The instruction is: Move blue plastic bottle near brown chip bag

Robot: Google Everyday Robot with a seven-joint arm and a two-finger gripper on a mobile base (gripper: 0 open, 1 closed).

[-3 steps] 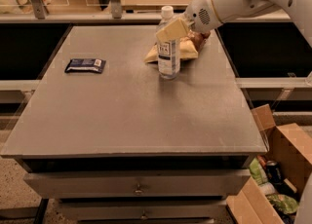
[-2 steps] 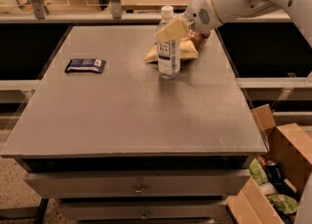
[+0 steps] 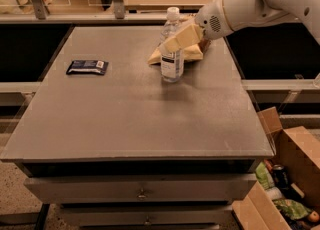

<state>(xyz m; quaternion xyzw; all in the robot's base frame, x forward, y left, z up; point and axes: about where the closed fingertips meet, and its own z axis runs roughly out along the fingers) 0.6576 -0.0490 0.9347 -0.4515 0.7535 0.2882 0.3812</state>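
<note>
A clear blue plastic bottle stands upright on the far half of a flat, matte grey table. It is a slim cylinder with a white screw cap and a white-and-blue label band around its lower body. Just behind it, and reaching out past both of its sides, lies the brown chip bag, a wrinkled, puffy pouch in pale yellow and brown. The two look to be touching or nearly so, though the bottle hides the spot where they would meet. Well apart to the left, a flat dark blue wrapped bar with a small white patch lies on the tabletop. Below the front edge of the table sit grey drawers with small metal pulls. An open cardboard box holding mixed items stands on the floor at the right.

Compared with a second ago, the arm has shifted slightly: the bottle, bag and bar all sit where they were.

The smooth white arm reaches in from the upper right. Its gripper, pale cream and blocky, lies across the bottle's shoulder just under the cap, in front of the bag. Whether it is clamped on the bottle or has let go of it cannot be told.
</note>
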